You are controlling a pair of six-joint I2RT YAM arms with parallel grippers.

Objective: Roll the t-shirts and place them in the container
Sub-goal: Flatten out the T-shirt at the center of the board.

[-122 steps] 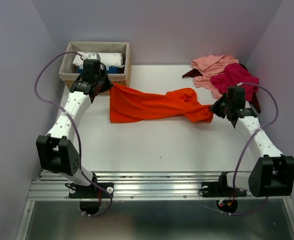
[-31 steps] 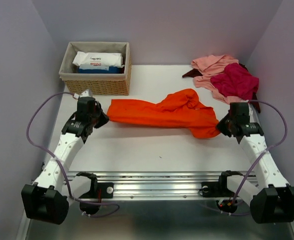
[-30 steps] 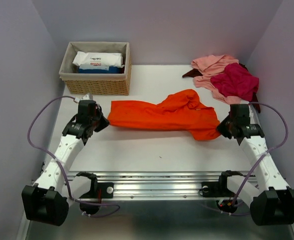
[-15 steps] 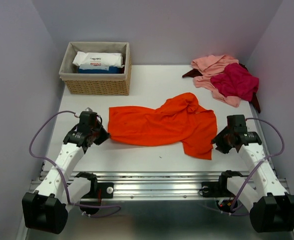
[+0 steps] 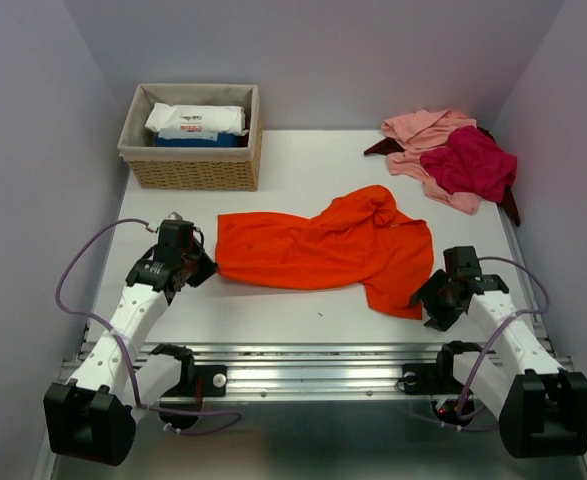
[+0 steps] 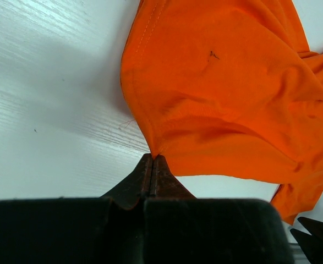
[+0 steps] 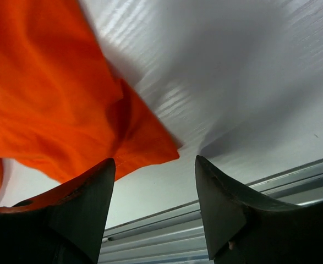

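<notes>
While the left claw [image 6: 152, 160] pinched the left corner of the bright orange-red cloth t-shirt [image 5: 313, 250], lying rumpled toward the white bench's [image 5: 303, 160] near edge, the right claw [image 7: 154, 165] gaped empty beside its right corner. Drawing it taut and flat first should help the rolling.

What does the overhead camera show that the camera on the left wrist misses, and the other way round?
Only the overhead view shows the wicker basket and the pile of pink and magenta t-shirts. Only the left wrist view shows the left fingers shut on the edge of the orange t-shirt, and the stitching along its hem. Both show that t-shirt lying on the white table.
</notes>
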